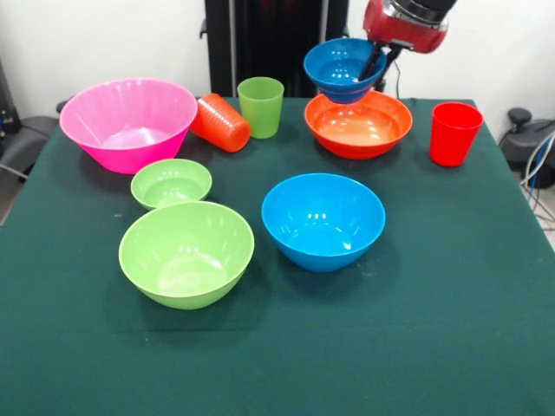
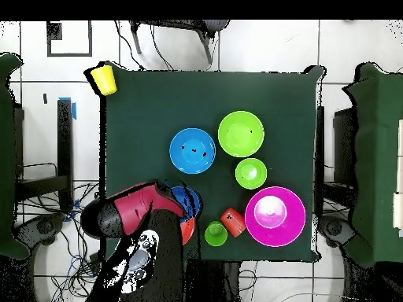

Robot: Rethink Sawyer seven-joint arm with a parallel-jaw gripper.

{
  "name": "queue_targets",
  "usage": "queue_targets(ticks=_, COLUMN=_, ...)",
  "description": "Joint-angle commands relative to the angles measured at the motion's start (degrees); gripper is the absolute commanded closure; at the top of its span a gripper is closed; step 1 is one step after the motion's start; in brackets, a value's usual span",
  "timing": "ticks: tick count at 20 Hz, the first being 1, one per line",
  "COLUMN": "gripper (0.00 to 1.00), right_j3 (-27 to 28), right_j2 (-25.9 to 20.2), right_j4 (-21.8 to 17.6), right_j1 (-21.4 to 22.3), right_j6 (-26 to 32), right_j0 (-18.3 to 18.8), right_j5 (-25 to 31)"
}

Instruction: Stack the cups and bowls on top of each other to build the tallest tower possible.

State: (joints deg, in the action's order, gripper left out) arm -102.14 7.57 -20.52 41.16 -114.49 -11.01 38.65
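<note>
Bowl in my grip: the small dark blue bowl (image 1: pixel 344 68) hangs in the air, tilted a little, right above the wide orange bowl (image 1: pixel 358 124), clear of it. My gripper (image 1: pixel 375 62) has 1 dark finger inside the bowl and is pinched on its rim at the side nearest the red cup (image 1: pixel 453 133). That cup stands upright beside the orange bowl. Across the green cloth (image 1: pixel 451 312), the light green cup (image 1: pixel 260 107) stands upright, and the orange cup (image 1: pixel 220 122) lies on its side touching it. The huge pink bowl (image 1: pixel 128 123) sits just beside the orange cup. In front, the small green bowl (image 1: pixel 171 182) sits next to the large green bowl (image 1: pixel 186 253), with the large blue bowl (image 1: pixel 323 221) alongside. From overhead, the yellow cup (image 2: pixel 103 78) sits at a table corner, well apart from everything.
</note>
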Motion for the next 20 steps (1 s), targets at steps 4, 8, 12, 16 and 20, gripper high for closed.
queue_targets(ticks=4, gripper=1.00, right_j3=6.70, right_j2=2.08, right_j4=1.82, right_j1=-9.01, right_j6=-12.68, right_j0=-0.18, right_j5=0.30)
queue_targets(ticks=8, gripper=1.00, right_j3=4.58, right_j2=2.91, right_j4=2.62, right_j1=-9.92, right_j6=-14.23, right_j0=-0.69, right_j5=-4.44)
queue_targets(ticks=12, gripper=1.00, right_j3=2.62, right_j2=3.86, right_j4=3.59, right_j1=-10.46, right_j6=-16.05, right_j0=-2.06, right_j5=-7.79)
queue_targets(ticks=16, gripper=1.00, right_j3=0.34, right_j2=7.51, right_j4=3.83, right_j1=-8.65, right_j6=-19.47, right_j0=-6.01, right_j5=-10.91)
queue_targets(ticks=20, gripper=1.00, right_j3=-2.19, right_j2=9.62, right_j4=5.26, right_j1=-6.17, right_j6=-21.68, right_j0=-8.84, right_j5=-12.49)
